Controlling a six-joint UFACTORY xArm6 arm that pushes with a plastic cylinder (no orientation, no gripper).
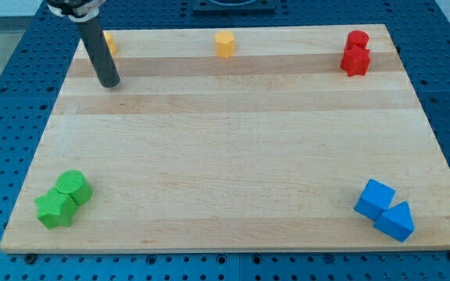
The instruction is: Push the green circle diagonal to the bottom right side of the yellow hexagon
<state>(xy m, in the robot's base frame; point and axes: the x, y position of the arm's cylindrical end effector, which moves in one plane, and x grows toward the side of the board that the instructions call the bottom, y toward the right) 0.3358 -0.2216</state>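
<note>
The green circle (73, 186) sits near the board's bottom left corner, touching a second green block (55, 208) just below and left of it. The yellow hexagon (224, 44) stands at the view's top, near the middle of the board's far edge. My tip (109, 82) rests on the board at the upper left, far above the green circle and well left of the yellow hexagon. The rod partly hides another yellow block (110, 42) behind it.
Two red blocks (356, 53) stand together at the top right. Two blue blocks (384, 209) lie together at the bottom right. The wooden board (233, 140) rests on a blue perforated table.
</note>
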